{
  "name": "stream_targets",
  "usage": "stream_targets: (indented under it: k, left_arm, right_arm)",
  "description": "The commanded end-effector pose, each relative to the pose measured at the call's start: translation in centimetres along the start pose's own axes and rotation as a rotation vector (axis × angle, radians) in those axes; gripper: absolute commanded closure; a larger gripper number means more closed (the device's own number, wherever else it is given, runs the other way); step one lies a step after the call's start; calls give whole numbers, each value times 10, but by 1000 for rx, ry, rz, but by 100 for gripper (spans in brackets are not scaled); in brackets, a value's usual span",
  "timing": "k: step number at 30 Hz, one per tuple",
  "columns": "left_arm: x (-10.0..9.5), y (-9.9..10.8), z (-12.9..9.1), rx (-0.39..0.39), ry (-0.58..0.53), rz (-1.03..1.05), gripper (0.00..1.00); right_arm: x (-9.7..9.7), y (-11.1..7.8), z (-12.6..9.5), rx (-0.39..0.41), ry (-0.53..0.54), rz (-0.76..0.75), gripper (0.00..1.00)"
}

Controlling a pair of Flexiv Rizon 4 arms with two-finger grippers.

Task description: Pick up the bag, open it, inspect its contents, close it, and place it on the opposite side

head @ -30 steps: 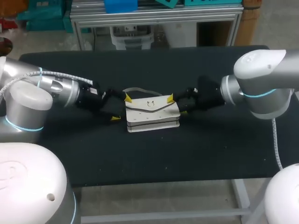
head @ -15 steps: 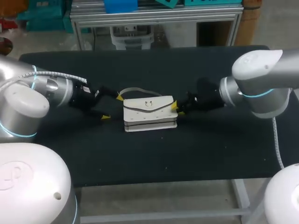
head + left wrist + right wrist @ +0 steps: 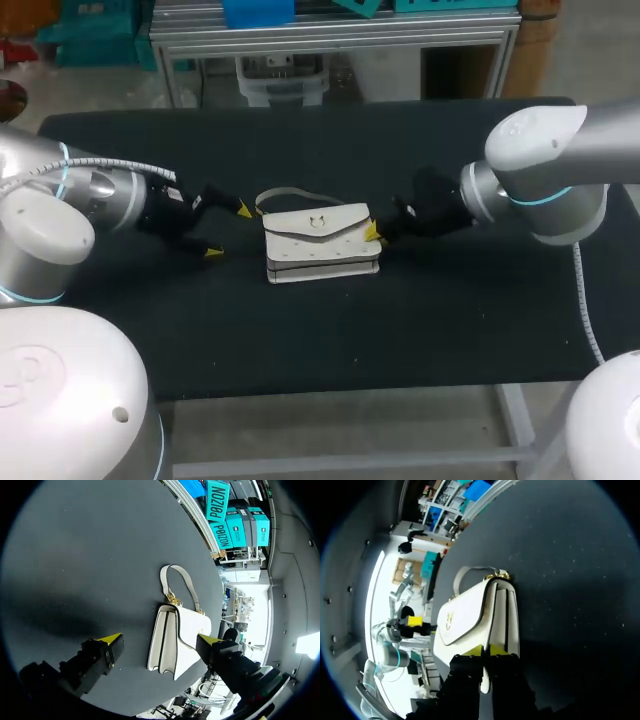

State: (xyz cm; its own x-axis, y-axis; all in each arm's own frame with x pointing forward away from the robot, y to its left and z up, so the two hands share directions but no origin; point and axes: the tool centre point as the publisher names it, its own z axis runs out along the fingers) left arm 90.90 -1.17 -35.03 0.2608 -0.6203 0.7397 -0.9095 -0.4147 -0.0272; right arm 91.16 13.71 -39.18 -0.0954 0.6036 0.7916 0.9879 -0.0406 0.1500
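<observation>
1. Looking down from the head view: white bag (image 3: 320,245) lies near the middle of the black table (image 3: 400,330), flap side up w/ a small clasp (image 3: 318,222) on the flap. Its strap (image 3: 290,193) arcs out on the far side. Left arm (image 3: 100,200) comes in from the left. Left gripper (image 3: 228,231) sits just beside the bag's left end, fingers spread wide, not touching the bag. Right arm (image 3: 540,180) comes in from the right. Right gripper (image 3: 373,233) is at the bag's right end, yellow tips close together against the bag's edge.
2. Left wrist view: left gripper (image 3: 160,640) is spread, one yellow tip on each side and well apart. Bag (image 3: 172,640) lies ahead of the fingers, a gap of bare table btwn it and the tips, its end toward the camera. Strap (image 3: 182,580) loops up past the bag, joined by gold fittings (image 3: 171,598).
3. Right wrist view: right gripper (image 3: 485,650) has its fingers pressed nearly together, pinching a thin part of the bag's near end; a sliver of white shows btwn them. Bag (image 3: 465,615) stretches away ahead of the fingers, flap closed w/ the clasp (image 3: 451,619) on its face, side folds showing beside the flap. Strap (image 3: 470,570) curves out at the far end
</observation>
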Motion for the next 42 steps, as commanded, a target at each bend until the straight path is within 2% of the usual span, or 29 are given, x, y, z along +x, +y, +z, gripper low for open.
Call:
stream_targets:
  k: [1,5,10,22,28,29,30,34,36,38,40,41,42]
  left_arm:
    - [2,-8,-3,-2,-28,-6,0]
    - [1,-13,-7,13,-47,-6,0]
    - [2,-16,-8,24,-63,5,0]
    - [3,-21,-9,26,-128,59,0]
    - [4,-17,-5,10,-110,68,0]
    - [4,-16,-4,7,-108,70,0]
    - [4,-14,-3,1,-98,72,0]
    - [8,-10,1,-22,-65,62,0]
    - [10,-7,4,-32,-54,64,0]
    - [12,-3,6,-42,-41,60,0]
    - [15,1,8,-52,-13,42,0]
    - [17,2,9,-66,5,35,0]
    - [19,4,10,-81,26,32,0]
  right_arm:
    - [-6,0,0,-5,-42,7,100]
    - [-11,2,-5,-20,-46,16,100]
    - [-9,4,-14,-47,-46,7,100]
    - [-21,10,-46,-114,-77,17,100]
    - [-22,14,-45,-127,-16,20,100]
    - [-21,15,-43,-123,-10,18,92]
    - [-20,16,-40,-121,2,15,79]
    - [-18,17,-33,-119,28,17,54]
    - [-18,18,-31,-121,36,21,28]
    - [-17,18,-31,-124,40,21,28]
    - [-16,18,-34,-147,49,26,22]
    - [-16,18,-36,-159,55,28,8]
    - [-16,19,-38,-170,66,31,2]
